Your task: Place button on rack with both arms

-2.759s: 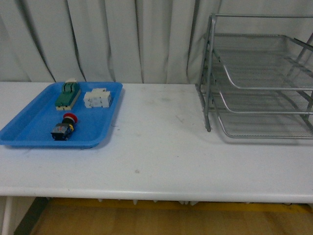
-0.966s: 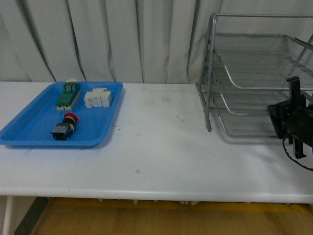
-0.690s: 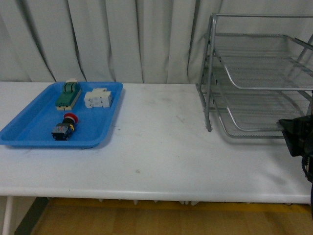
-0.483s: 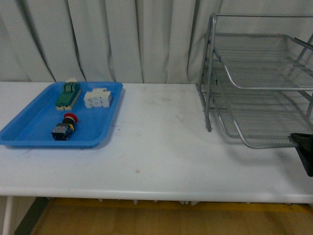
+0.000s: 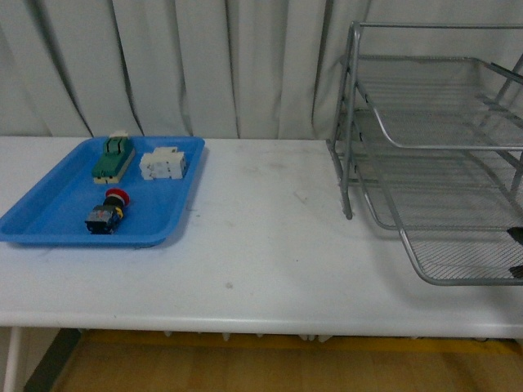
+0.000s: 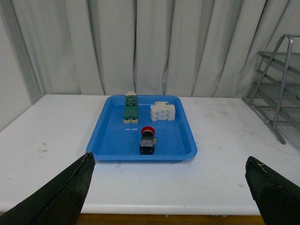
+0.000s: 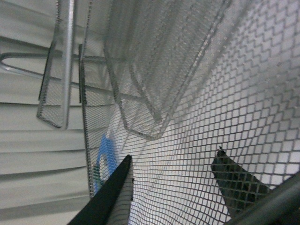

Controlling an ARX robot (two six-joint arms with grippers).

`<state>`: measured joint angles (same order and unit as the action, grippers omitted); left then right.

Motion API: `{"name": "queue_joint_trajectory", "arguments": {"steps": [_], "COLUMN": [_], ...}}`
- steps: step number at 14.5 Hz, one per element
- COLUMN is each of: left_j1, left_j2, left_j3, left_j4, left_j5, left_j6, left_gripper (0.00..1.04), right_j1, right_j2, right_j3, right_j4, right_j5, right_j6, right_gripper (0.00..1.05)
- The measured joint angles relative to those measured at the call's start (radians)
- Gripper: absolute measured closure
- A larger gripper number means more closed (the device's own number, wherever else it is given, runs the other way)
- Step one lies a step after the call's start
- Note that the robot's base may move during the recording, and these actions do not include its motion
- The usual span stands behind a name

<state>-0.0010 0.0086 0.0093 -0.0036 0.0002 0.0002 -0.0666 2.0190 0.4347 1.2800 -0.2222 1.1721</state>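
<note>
The button still lies in the blue tray. The left gripper gapes wide and empty. The right gripper straddles the rack's jutting middle mesh; I cannot tell whether it is clamped.

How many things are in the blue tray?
3. In the blue tray, the green block sits at the back, the white block is beside it, and the button is nearer the front. Nothing looks hidden.

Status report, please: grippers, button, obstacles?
Left gripper open. Right gripper astride middle tray of silver wire-mesh rack, grip unclear. Red-capped push-button switch lying in flat blue plastic tray, untouched. Nothing in the way.
</note>
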Motion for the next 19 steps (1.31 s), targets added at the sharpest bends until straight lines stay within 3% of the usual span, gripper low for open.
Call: {"name": "queue_joint_trajectory", "arguments": {"steps": [2,4,7,9,10,11,12,15,19], "left_j1": [0.0,0.0,0.0,0.0,0.0,0.0,-0.001,0.002,0.002], "left_j2": [0.0,0.0,0.0,0.0,0.0,0.0,0.0,0.0,0.0], "left_j3": [0.0,0.0,0.0,0.0,0.0,0.0,0.0,0.0,0.0], "left_j4": [0.0,0.0,0.0,0.0,0.0,0.0,0.002,0.0,0.0], "left_j5": [0.0,0.0,0.0,0.0,0.0,0.002,-0.003,0.0,0.0], "left_j6": [0.0,0.0,0.0,0.0,0.0,0.0,0.0,0.0,0.0], "left_gripper": [0.07,0.07,0.07,0.07,0.07,0.07,0.07,0.07,0.07], "right_j1": [-0.007,-0.013,0.028,0.154,0.204,0.229,0.207,0.169,0.06], "right_j2": [-0.095,-0.207,-0.43,-0.672,-0.73,-0.69,-0.702,-0.953,-1.224], "right_j3": [-0.061,-0.131,-0.255,-0.335,-0.359,-0.396,-0.426,-0.426,-0.427], "right_j4": [-0.001,-0.062,-0.199,-0.362,-0.319,-0.087,-0.047,-0.218,-0.471], "right_j5": [-0.019,-0.037,-0.008,0.1,0.162,0.302,0.346,0.326,0.235], "right_j6": [-0.06,-0.107,-0.195,-0.31,-0.394,-0.628,-0.771,-1.094,-1.157], "right_gripper": [0.23,0.04,0.06,0.06,0.08,0.23,0.32,0.66,1.03]}}
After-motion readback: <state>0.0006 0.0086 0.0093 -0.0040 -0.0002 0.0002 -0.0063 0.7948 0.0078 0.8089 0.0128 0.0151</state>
